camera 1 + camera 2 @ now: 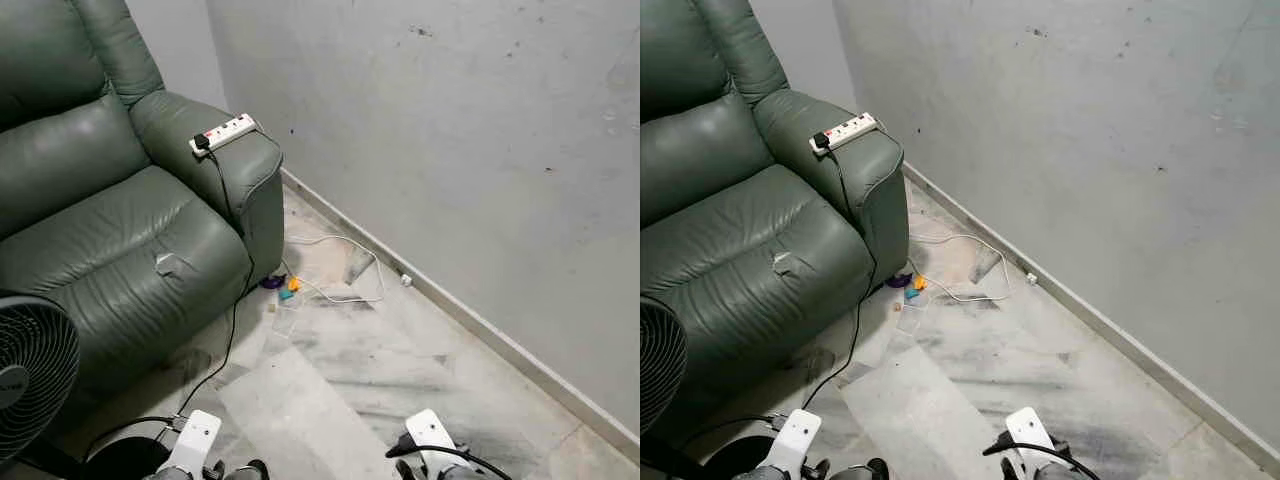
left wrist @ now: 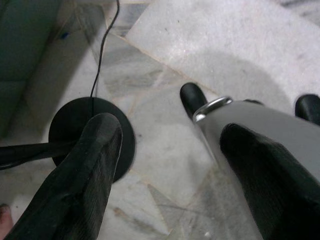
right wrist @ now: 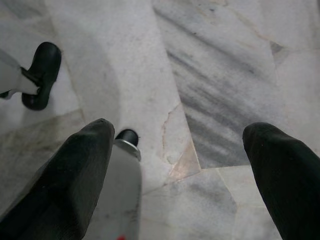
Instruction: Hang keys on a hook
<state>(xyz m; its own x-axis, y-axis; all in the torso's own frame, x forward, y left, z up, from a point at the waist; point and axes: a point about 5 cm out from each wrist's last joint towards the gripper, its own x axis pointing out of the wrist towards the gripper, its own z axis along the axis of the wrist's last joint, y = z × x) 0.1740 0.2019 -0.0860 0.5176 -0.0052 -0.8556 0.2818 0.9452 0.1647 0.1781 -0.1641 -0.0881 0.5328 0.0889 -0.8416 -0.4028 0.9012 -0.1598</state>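
green recliner (image 1: 120, 200) at 9 to 11 o'clock, white power strip (image 1: 224, 133) laid on its armrest. small coloured items, possibly the keys (image 1: 284, 288), seen on marble floor (image 1: 420, 360) just beside the recliner's corner, near a white cable (image 1: 345, 270). fan (image 1: 30, 370) at 8 o'clock. left gripper (image 2: 170, 165) and right gripper (image 3: 185, 170) are held low over the floor, fingers spread wide, nothing gripped.

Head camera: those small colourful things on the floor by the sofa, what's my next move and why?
Probably step closer to the colourful items by the sofa. Both grippers, left gripper and right gripper, hang open and empty; whether those are keys is unclear from here.
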